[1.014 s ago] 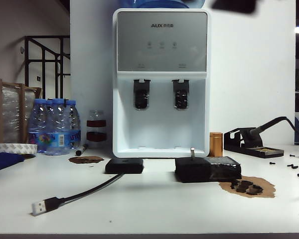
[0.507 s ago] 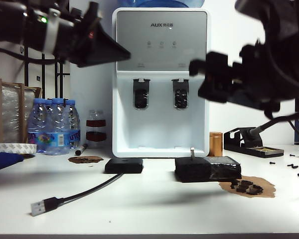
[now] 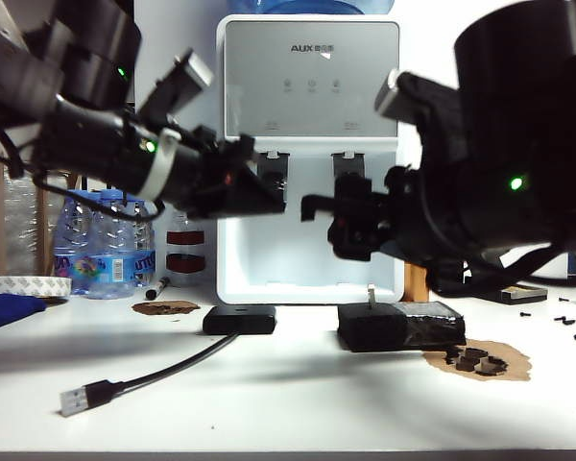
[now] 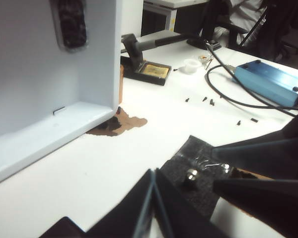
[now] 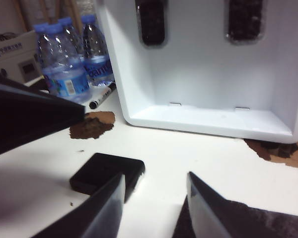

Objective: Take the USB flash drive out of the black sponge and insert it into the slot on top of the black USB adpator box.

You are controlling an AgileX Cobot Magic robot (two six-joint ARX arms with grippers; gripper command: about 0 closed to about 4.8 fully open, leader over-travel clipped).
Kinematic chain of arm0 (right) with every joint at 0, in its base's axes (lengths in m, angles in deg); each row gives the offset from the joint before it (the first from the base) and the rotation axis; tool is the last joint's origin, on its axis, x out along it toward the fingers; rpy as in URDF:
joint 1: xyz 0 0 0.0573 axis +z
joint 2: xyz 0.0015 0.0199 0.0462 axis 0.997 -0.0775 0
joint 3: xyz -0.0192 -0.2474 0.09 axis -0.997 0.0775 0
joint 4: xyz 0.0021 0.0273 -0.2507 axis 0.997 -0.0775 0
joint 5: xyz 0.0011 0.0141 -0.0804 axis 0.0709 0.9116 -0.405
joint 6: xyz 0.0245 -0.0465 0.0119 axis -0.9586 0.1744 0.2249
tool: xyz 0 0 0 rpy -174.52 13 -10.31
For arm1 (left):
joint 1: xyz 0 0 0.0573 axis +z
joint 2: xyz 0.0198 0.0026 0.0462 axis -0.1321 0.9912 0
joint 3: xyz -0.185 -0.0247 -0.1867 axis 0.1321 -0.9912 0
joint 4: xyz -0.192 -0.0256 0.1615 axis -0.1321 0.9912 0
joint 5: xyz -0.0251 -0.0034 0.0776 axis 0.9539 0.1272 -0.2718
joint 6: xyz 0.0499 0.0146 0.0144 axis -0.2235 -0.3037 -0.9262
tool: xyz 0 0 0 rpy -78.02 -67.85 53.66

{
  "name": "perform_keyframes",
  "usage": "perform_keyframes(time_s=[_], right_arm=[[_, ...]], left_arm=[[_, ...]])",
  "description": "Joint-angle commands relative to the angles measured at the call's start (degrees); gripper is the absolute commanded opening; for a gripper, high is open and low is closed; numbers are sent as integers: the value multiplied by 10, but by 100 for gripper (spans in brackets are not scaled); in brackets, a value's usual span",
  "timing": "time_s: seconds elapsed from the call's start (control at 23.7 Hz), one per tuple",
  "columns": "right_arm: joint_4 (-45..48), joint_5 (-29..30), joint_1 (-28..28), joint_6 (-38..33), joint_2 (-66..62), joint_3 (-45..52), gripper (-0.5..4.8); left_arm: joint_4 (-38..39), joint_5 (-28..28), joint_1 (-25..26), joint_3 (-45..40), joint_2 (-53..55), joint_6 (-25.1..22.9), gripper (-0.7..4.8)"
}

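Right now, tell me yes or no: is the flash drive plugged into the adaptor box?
No, the flash drive stands upright in the sponge; the adaptor box top is bare.

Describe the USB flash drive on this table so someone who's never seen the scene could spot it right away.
Start at the white water dispenser; below its right tap, a chunky black sponge lies on the table. The USB flash drive stands upright from the sponge's left part, a tiny silver-grey stick. It is the only metal thing poking up there; the flat black USB adaptor box to the left carries nothing.
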Motion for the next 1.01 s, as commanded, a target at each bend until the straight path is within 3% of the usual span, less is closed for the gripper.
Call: perform_keyframes(time_s=[0.04,0.34,0.46,0.55,0.76,0.93,1.01], right_arm=[[12,-26,0,6,-16,-12,206],[12,-47,-10,9,-50,-15,205],[11,-45,-11,7,-71,-28,205],[9,-45,-11,5,-78,-36,205],[-2,-53,-11,5,-85,-49,123],[-27,-62,-11,-3,-87,-49,125],[-27,-60,-11,-4,-92,-49,151]], left_arm=[[-9,2,-3,17,22,-4,-4],[-24,0,-43,33,65,-5,-4],[-29,-41,-46,33,83,-4,-4],[-38,-38,-45,35,92,-4,-4],[-45,-38,-46,62,128,-3,-4],[-43,-38,-46,90,149,0,-4],[-40,-36,-47,102,156,0,-4]])
